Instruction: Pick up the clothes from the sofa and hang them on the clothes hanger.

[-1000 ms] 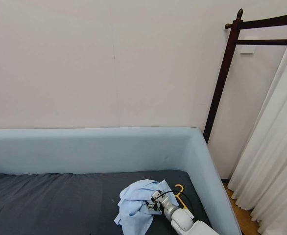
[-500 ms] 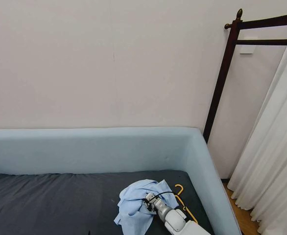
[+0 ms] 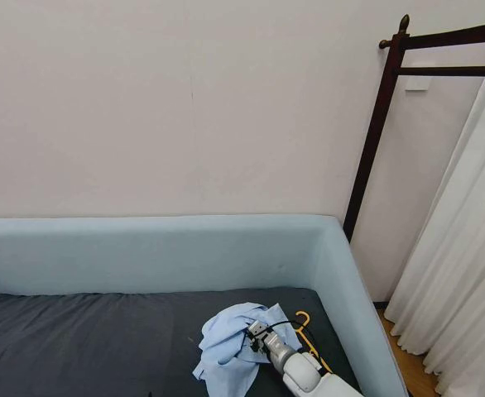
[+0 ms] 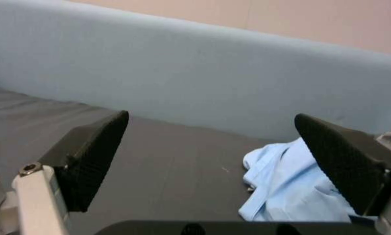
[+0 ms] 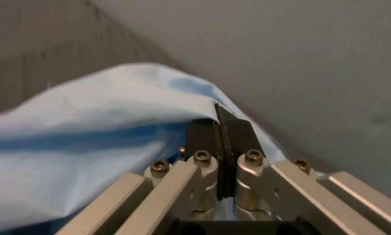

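Observation:
A crumpled light blue garment (image 3: 224,341) lies on the sofa's dark seat near its right end, with a yellow hanger (image 3: 305,324) just beside it. My right gripper (image 3: 255,334) is at the garment's middle, its fingers pressed together with the blue fabric (image 5: 84,127) bunched around them. The dark wooden clothes rack (image 3: 375,141) stands behind the sofa's right arm. My left gripper (image 4: 215,161) hovers low over the seat, open, with the garment (image 4: 287,188) ahead of it.
The pale blue sofa (image 3: 143,248) has a high back and a right armrest (image 3: 362,314) close to the garment. A white curtain (image 3: 466,248) hangs to the right of the rack. Dark seat cushion stretches away to the left.
My right gripper has pushed a little left into the garment and then risen slightly; the fabric is bunched a bit higher. The left arm has not moved.

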Robot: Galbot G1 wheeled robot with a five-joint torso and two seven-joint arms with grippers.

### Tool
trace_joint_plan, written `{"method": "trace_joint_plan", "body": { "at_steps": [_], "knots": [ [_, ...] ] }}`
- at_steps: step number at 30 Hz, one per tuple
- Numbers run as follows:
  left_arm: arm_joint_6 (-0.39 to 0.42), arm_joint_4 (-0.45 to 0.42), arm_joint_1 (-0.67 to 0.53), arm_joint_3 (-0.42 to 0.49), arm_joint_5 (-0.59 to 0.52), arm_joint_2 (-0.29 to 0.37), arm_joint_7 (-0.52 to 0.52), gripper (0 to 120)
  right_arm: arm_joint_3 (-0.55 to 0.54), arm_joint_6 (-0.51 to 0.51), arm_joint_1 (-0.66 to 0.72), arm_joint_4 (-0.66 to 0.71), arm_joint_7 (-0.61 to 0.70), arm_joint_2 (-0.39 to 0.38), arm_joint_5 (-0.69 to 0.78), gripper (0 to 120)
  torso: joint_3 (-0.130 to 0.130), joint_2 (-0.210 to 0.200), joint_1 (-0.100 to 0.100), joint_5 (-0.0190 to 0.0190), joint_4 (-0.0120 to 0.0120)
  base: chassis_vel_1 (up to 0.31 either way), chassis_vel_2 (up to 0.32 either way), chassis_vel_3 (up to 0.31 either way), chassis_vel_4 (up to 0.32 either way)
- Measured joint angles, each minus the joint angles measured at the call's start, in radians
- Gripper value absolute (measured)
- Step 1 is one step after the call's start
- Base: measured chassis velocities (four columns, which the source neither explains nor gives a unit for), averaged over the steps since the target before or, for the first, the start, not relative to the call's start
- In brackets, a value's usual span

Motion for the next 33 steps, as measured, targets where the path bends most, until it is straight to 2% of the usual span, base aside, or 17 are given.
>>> {"method": "trace_joint_plan", "body": {
  "at_steps": [1, 5, 7, 11, 12, 16, 17, 21, 22, 25, 26, 31, 33],
  "knots": [
    [0.0, 0.0, 0.0, 0.0, 0.0, 0.0, 0.0, 100, 0.0, 0.0, 0.0, 0.0, 0.0, 0.0, 0.0, 0, 0.0, 0.0, 0.0, 0.0, 0.0, 0.0, 0.0, 0.0, 0.0],
    [0.0, 0.009, -0.018, 0.002, -0.008, -0.007, -0.002, 100, -0.007, -0.022, 0.051, 0.203, 0.013, -0.114, 0.098, 0, 0.0, 0.0, 0.0, -0.0001, -0.0002, 0.0, 0.0, 0.0, 0.0],
    [0.001, 0.011, -0.024, 0.003, -0.011, -0.009, -0.003, 100, -0.01, -0.023, 0.068, 0.238, 0.019, -0.132, 0.124, 0, 0.0, 0.0, 0.0, -0.0001, -0.0002, 0.0, 0.0, 0.0, 0.0],
    [0.012, 0.013, -0.045, 0.005, -0.024, -0.02, -0.004, 100, -0.029, -0.024, 0.204, 0.376, 0.036, -0.194, 0.269, 0, 0.0, 0.0, 0.0, 0.0001, -0.0002, 0.0, 0.0, 0.0, 0.0],
    [0.012, 0.013, -0.045, 0.005, -0.024, -0.02, -0.004, 100, -0.029, -0.024, 0.204, 0.376, 0.036, -0.194, 0.269, 0, 0.0, 0.0, 0.0, 0.0001, -0.0002, 0.0, 0.0, 0.0, 0.0],
    [0.019, 0.013, -0.055, 0.005, -0.037, -0.033, -0.007, 100, -0.091, -0.019, 0.406, 0.427, 0.024, -0.213, 0.365, 0, 0.0, 0.0, 0.0, -0.0001, 0.0001, 0.0, 0.0, 0.0, 0.0],
    [0.019, 0.013, -0.055, 0.005, -0.037, -0.033, -0.007, 100, -0.091, -0.019, 0.406, 0.427, 0.024, -0.213, 0.365, 0, 0.0, 0.0, 0.0, -0.0001, 0.0001, 0.0, 0.0, 0.0, 0.0],
    [0.02, 0.008, -0.057, 0.002, -0.042, -0.049, -0.015, 100, -0.19, 0.019, 0.594, 0.417, -0.009, -0.184, 0.431, 0, 0.0, 0.0, 0.0, -0.0002, -0.0002, 0.0, 0.0, 0.0, 0.0],
    [0.02, 0.008, -0.057, 0.002, -0.042, -0.049, -0.015, 100, -0.19, 0.019, 0.594, 0.417, -0.009, -0.184, 0.431, 0, 0.0, 0.0, 0.0, -0.0002, -0.0002, 0.0, 0.0, 0.0, 0.0],
    [0.019, 0.001, -0.055, -0.007, -0.048, -0.06, -0.021, 100, -0.265, 0.063, 0.726, 0.356, -0.042, -0.115, 0.451, 0, 0.0, 0.0, 0.0, -0.0006, 0.0003, 0.0, 0.0, 0.0, 0.0],
    [0.019, 0.001, -0.055, -0.007, -0.048, -0.06, -0.021, 100, -0.265, 0.063, 0.726, 0.356, -0.042, -0.115, 0.451, 0, 0.0, 0.0, 0.0, -0.0006, 0.0003, 0.0, 0.0, 0.0, 0.0],
    [0.01, -0.007, -0.041, -0.02, -0.057, -0.079, -0.031, 100, -0.286, 0.124, 0.788, 0.25, -0.082, -0.012, 0.467, 0, 0.0, 0.0, 0.0, -0.0006, 0.0004, 0.0, 0.0, 0.0, 0.0],
    [0.008, -0.007, -0.038, -0.021, -0.057, -0.082, -0.033, 100, -0.281, 0.13, 0.783, 0.253, -0.09, -0.009, 0.475, 0, 0.0, 0.0, 0.0, -0.0007, 0.0007, 0.0, 0.0, 0.0, 0.0]
  ]
}}
